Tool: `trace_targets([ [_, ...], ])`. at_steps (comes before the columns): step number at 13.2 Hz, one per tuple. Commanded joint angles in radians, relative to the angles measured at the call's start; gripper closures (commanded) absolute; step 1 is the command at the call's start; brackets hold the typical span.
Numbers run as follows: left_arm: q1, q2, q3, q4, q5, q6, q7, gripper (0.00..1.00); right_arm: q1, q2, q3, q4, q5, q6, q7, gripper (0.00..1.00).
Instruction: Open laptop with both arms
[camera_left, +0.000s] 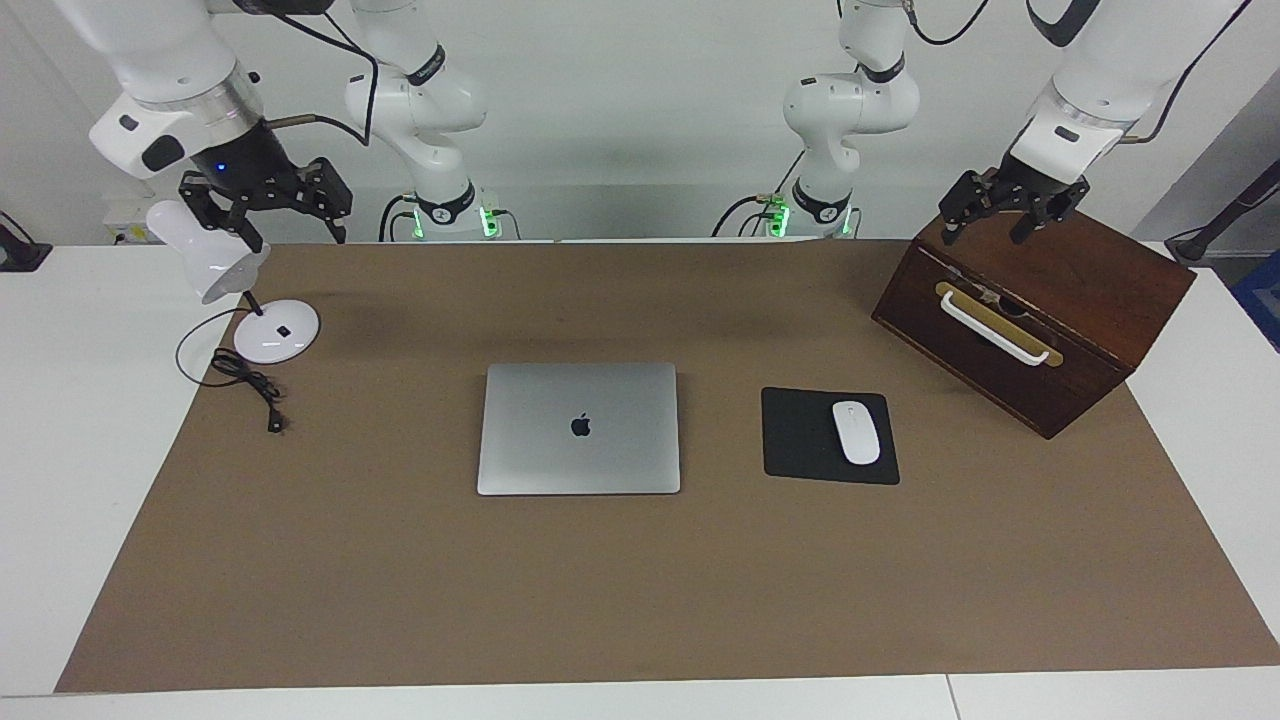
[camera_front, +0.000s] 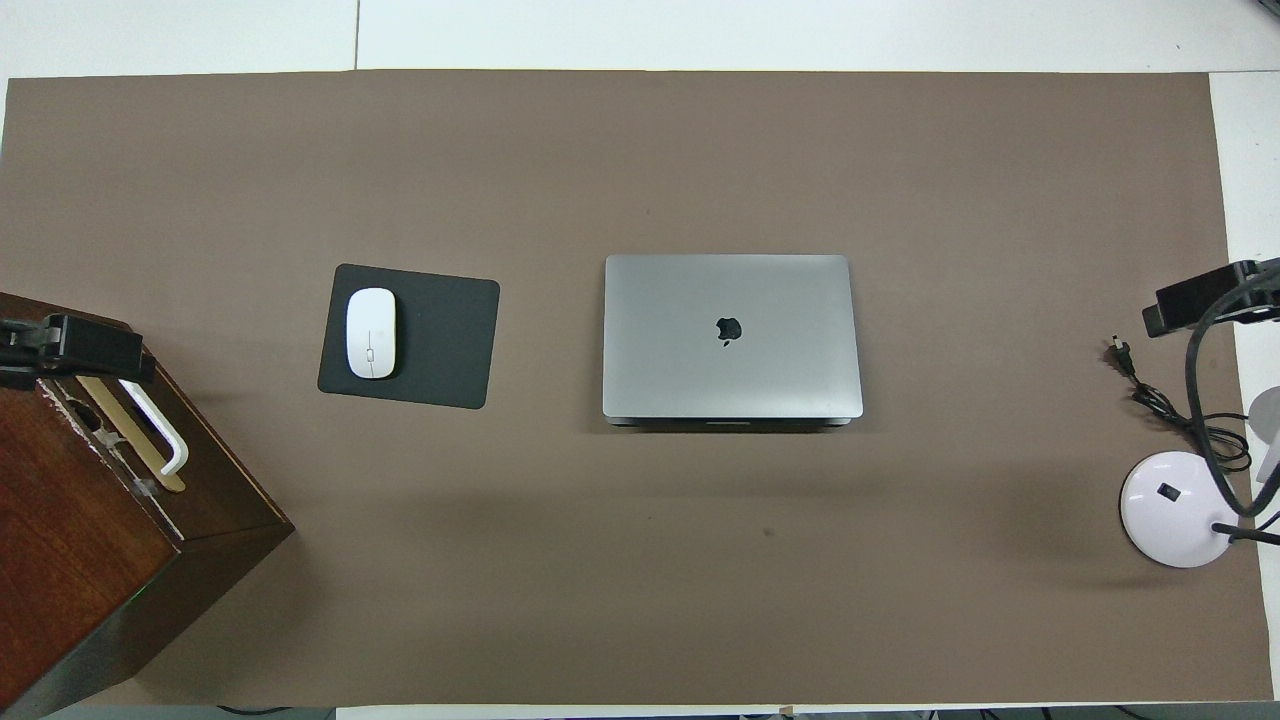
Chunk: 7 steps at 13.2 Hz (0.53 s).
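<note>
One broad brown paper-like mat (camera_left: 640, 580) covers most of the white table (camera_left: 70, 450) in front of you, with a plain white wall (camera_left: 640, 100) at the robots' end. Bare white tabletop shows as strips along the mat's edges. Wide open mat lies around the thin silver-grey metal laptop (camera_left: 578, 428), which rests shut and flat at the mat's middle, roughly midway between your two grippers and well apart from both, dark logo up.

Your left gripper (camera_left: 1010, 215) hangs over the top of the dark wooden box with a white handle (camera_left: 1040, 330), fingers spread wide and holding nothing. That box sits skewed at the left arm's end of the mat and is the bulkiest thing near that gripper. Between the box and the laptop lies the flat black rectangular mouse pad (camera_left: 800, 435), carrying the small white oval mouse (camera_left: 856, 432).

Your right gripper (camera_left: 262, 205) hangs just over the head of the white desk lamp with a round base (camera_left: 275, 335), fingers spread and holding nothing. The lamp's black cord (camera_left: 250, 385) trails on the mat beside the base, on the way from that gripper toward the laptop.
</note>
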<state>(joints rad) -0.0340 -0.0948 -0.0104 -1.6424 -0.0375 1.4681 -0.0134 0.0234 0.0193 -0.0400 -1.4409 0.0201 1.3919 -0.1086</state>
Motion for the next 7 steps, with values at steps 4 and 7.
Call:
trace_targets([
  [4,-0.007,-0.005,0.001,0.009,0.024,-0.008,-0.003,0.00,0.006,0.005,-0.009,0.016,0.015,-0.014,0.017,0.00],
  [7,-0.006,-0.005,0.001,0.009,0.024,-0.008,-0.003,0.00,0.006,0.005,-0.001,0.016,0.011,-0.007,0.017,0.00],
])
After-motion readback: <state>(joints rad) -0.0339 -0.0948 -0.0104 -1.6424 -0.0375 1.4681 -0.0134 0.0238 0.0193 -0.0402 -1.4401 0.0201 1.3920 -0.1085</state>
